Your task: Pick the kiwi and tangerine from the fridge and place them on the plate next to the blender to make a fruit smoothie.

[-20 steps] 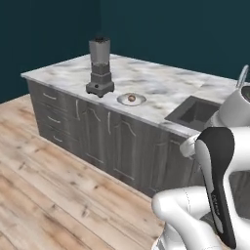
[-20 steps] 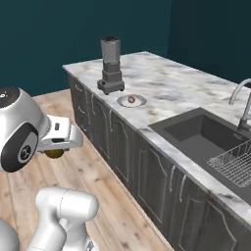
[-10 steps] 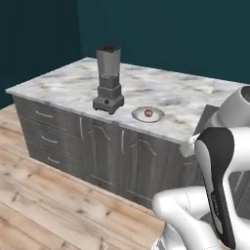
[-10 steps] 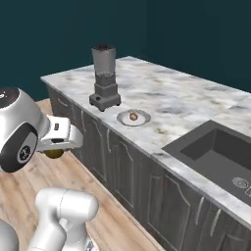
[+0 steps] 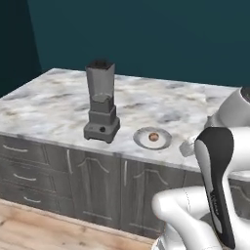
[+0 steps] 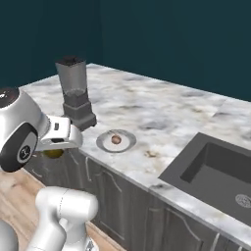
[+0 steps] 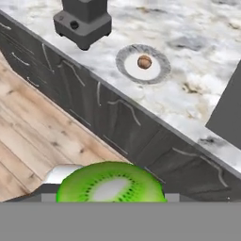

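My gripper [image 6: 54, 151] is shut on the kiwi [image 7: 111, 183], a green slice with a pale centre that fills the bottom of the hand view. It hangs in front of the counter, below and short of the plate. In the right base view the kiwi [image 6: 53, 153] peeks out under the hand. The tangerine [image 5: 153, 136] lies on the plate [image 5: 141, 142], just right of the blender [image 5: 101, 102]. From the hand, the tangerine [image 7: 144, 61] sits mid-plate [image 7: 123, 63] with the blender [image 7: 84, 21] at upper left. The fridge is out of view.
The marble counter [image 5: 44, 110] has grey cabinet doors and drawers [image 5: 29, 166] below it. A dark sink [image 6: 215, 166] is sunk into the counter to the right of the plate. Wooden floor [image 7: 33, 122] lies in front of the cabinets.
The whole picture has shifted as the base drove: the counter, blender and plate are nearer and more central. The kiwi stays held in my gripper; the tangerine stays on the plate.
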